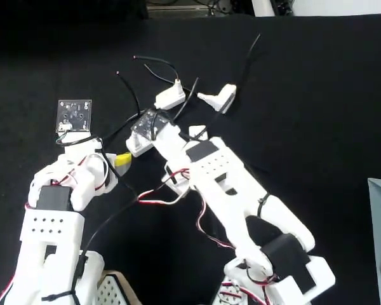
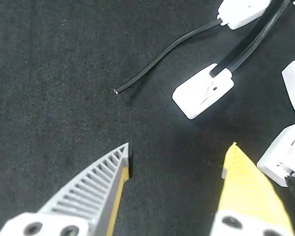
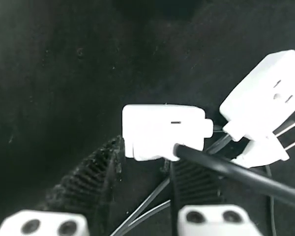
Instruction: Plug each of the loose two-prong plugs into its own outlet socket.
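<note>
Spread wide, holding nothing, at left gripper [image 2: 180,147]; white plug [image 2: 202,91] just beyond, toward two o'clock in high view.

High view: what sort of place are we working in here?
Probably a robotics test bench rather than a home: a black cloth-covered table, loose white plugs on short cut-off cable stubs, and a small bare board mounted on the left arm's wrist.

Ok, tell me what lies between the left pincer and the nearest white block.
Only bare black cloth, per the left wrist view, between left pincer and white block.
</note>
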Tool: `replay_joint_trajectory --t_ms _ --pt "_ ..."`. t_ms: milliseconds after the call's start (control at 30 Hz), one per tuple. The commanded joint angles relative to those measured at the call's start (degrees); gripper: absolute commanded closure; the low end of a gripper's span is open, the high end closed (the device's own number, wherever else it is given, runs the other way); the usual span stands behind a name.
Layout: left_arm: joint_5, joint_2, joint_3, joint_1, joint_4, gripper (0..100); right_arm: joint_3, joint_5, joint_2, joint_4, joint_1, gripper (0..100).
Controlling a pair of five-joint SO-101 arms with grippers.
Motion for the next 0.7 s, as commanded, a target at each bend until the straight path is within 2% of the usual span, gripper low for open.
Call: replay_joint_trajectory --t_ms 0,667 --pt "0.53 0.00 -0.57 -0.57 -0.79 70 -3.47 -1.85 -0.75 0.09 -0.62 88.1" --pt "0.35 0.00 0.31 -0.57 -1.14 70 -6.90 -10.73 -0.75 -0.18 -0.53 88.1"
